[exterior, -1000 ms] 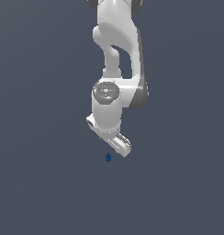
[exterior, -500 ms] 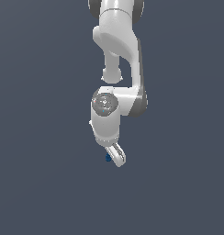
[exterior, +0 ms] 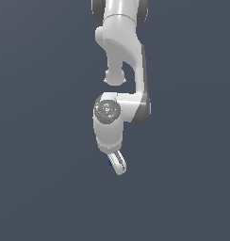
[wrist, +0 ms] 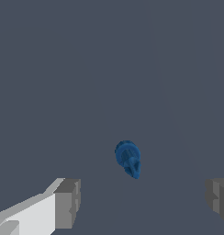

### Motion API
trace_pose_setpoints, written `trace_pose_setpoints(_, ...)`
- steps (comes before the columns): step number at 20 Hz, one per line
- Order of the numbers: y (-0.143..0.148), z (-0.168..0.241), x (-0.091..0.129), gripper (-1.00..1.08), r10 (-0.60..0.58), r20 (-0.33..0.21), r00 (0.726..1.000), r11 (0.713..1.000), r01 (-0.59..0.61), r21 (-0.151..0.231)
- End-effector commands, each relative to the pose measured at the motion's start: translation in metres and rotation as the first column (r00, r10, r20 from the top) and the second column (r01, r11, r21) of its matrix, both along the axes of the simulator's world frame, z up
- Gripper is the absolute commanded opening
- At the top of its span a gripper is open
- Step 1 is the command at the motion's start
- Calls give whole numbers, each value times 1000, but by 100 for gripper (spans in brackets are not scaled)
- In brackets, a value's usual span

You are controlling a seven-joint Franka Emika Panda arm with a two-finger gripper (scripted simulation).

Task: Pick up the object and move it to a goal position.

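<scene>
The object is a tiny dark blue rounded blob (wrist: 128,159) on the flat grey ground. In the wrist view it lies between and a little ahead of my two grey fingertips (wrist: 68,203), which stand wide apart with a clear gap on each side. In the exterior view only a blue sliver of the object (exterior: 110,163) shows behind the white gripper (exterior: 118,165), which hangs low over it. The gripper is open and holds nothing.
The white arm (exterior: 121,52) comes down from the top of the exterior view, with its wrist (exterior: 108,123) right above the gripper. The grey ground (exterior: 41,188) is plain all around.
The arm has come down and the hand has turned about its axis. The gripper now covers most of the blue object, which stood just below it one second ago.
</scene>
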State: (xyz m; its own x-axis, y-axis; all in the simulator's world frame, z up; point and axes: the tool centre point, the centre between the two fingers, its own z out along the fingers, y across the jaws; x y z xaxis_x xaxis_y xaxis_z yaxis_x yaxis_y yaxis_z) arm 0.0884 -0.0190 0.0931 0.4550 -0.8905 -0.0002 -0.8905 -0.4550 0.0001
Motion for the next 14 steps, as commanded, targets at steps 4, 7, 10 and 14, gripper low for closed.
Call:
trace_pose_setpoints(4, 0, -2, 0, 100, -3, 0, 1000, 1000, 3, 0)
trace_pose_setpoints(7, 0, -11, 0, 100, -4, 0, 1000, 1000, 4, 0)
trace_pose_setpoints(10, 0, -27, 0, 100, -6, 0, 1000, 1000, 6, 0)
trace_pose_setpoints(14, 0, -47, -1, 100, -8, 0, 1000, 1000, 8, 0)
